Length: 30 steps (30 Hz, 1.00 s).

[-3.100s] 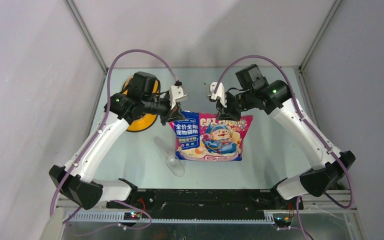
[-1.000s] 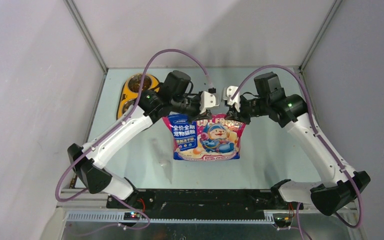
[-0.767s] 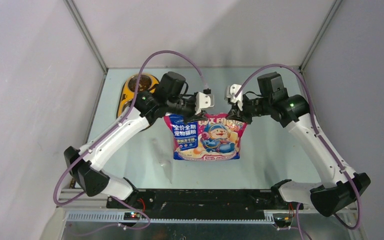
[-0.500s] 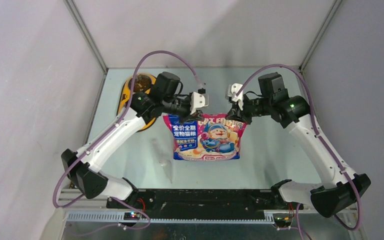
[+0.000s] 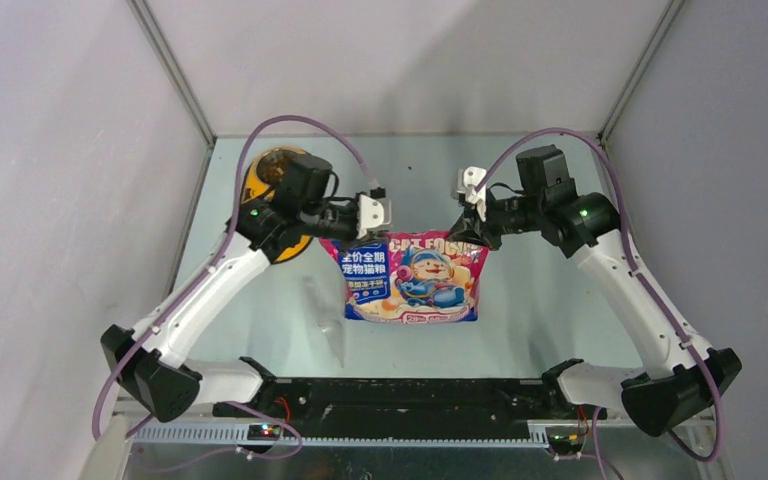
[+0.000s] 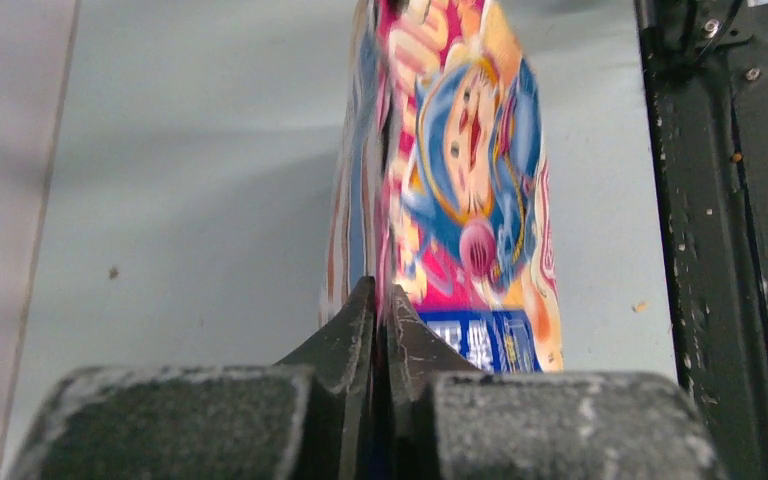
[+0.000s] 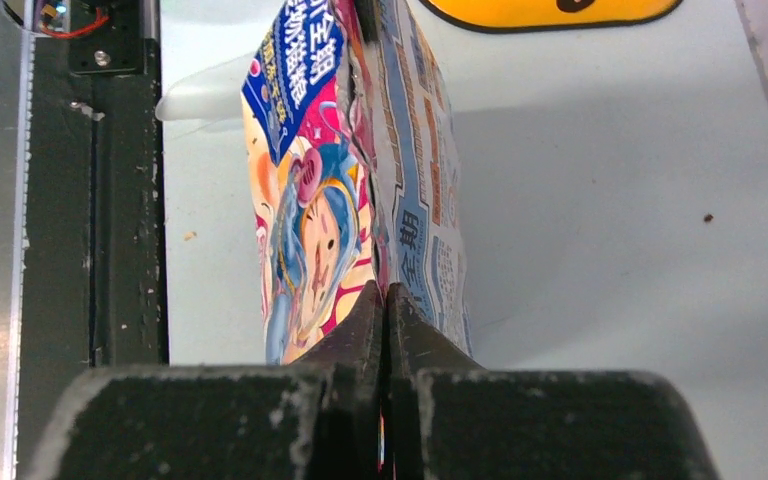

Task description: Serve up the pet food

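We log the left hand (image 5: 348, 236) and right hand (image 5: 471, 237) each pinching the top edge of the upright bag (image 5: 415, 282).

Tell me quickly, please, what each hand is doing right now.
Left hand: closed, holding the bag by its top edge.
Right hand: closed, holding the same bag.

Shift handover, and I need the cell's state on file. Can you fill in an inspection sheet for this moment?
Surface: pale table, a few brown specks.
Job's things: pet food visible in the feeder; cat-print bag upright, held along its top edge.
Clutter: yellow feeder partly hidden by the left arm; clear scoop lying left of the bag.
Grippers: left gripper and right gripper each shut on the bag's top edge.
Cables: purple cables arc above both arms, clear of the bag.
Surroundings: grey walls, metal frame posts.
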### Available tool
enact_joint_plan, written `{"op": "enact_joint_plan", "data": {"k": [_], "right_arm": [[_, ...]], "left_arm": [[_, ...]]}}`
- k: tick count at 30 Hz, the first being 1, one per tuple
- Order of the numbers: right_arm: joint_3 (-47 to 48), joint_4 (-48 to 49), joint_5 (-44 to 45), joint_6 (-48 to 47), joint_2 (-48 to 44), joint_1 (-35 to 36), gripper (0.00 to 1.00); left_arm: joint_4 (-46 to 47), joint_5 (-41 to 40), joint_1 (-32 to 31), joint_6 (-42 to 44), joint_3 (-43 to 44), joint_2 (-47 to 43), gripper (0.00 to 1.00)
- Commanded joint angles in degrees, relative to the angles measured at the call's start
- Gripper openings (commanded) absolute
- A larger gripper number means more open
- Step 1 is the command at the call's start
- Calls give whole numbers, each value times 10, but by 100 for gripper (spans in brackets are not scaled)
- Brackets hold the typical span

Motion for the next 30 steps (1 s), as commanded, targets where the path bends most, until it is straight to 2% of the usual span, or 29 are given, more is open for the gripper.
{"op": "enact_joint_plan", "data": {"k": [1, 4, 5, 6, 8, 11, 12, 13, 14, 16, 19, 21, 23, 26, 28, 29, 30], "right_arm": [[9, -30, 75, -19, -36, -33, 0], [9, -31, 83, -26, -34, -34, 0], [9, -31, 85, -26, -33, -35, 0], [9, -31, 85, -26, -32, -36, 0], [8, -32, 86, -26, -32, -36, 0], [9, -35, 89, -31, -32, -37, 0], [8, -35, 91, -32, -32, -37, 0], [8, -36, 93, -35, -32, -37, 0], [8, -35, 94, -36, -33, -37, 0], [9, -34, 96, -37, -33, -38, 0], [8, -31, 98, -35, -33, -37, 0], [8, -30, 99, -35, -34, -38, 0], [8, -31, 98, -35, -34, -38, 0], [8, -34, 92, -36, -32, -36, 0], [8, -38, 90, -37, -31, -34, 0], [8, -39, 90, -37, -31, -32, 0], [8, -41, 94, -36, -31, -27, 1]], "left_arm": [[-120, -90, 91, 31, -22, -76, 4], [-136, -91, 112, 38, -24, -85, 0], [-140, -91, 114, 38, -23, -87, 3], [-149, -95, 117, 40, -22, -87, 10], [-164, -92, 122, 49, -18, -88, 1], [-180, -99, 127, 45, -15, -83, 1], [-180, -108, 128, 43, -15, -83, 11], [-175, -112, 130, 37, -17, -84, 14], [-174, -116, 131, 37, -22, -86, 5], [-171, -109, 140, 37, -27, -94, 1], [-166, -109, 146, 30, -30, -104, 0], [-152, -110, 149, 20, -36, -115, 11], [-142, -101, 150, 15, -43, -127, 2], [-136, -84, 151, -1, -49, -137, 0], [-131, -75, 151, -15, -51, -143, 11], [-128, -70, 151, -27, -51, -145, 30], [-121, -69, 151, -43, -52, -151, 38]]}}
